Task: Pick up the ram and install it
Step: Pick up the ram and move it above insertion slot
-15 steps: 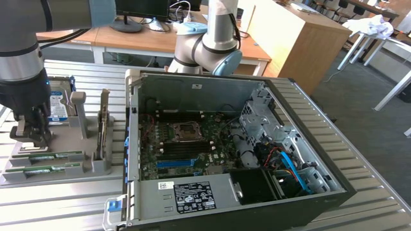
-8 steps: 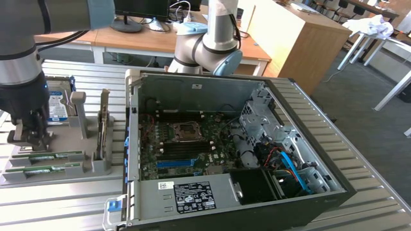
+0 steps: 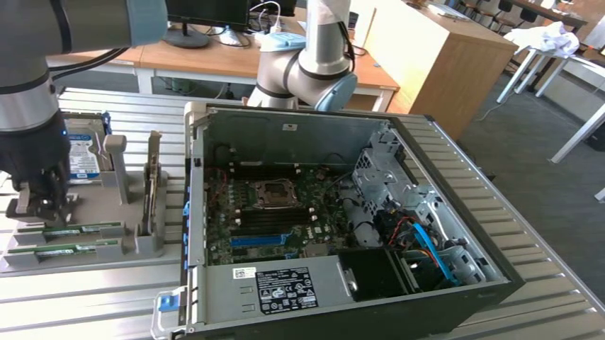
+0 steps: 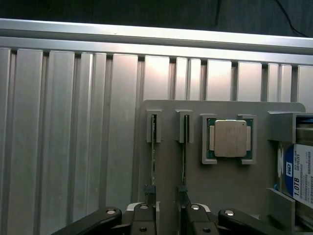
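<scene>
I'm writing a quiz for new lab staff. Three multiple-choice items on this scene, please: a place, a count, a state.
1. Where is the pincer? A over the open computer case; B over the grey holder at the exterior view's left; C over the wooden desk.
2. How many ram sticks sit in the holder? A one; B two; C four.
3. The pincer is: A open, holding nothing; B shut on a ram stick; C shut on the processor.
Key: 1 B, it hangs above the holder; 2 B, two green sticks lie side by side; 3 A, it stands part open, gripping nothing.
</scene>
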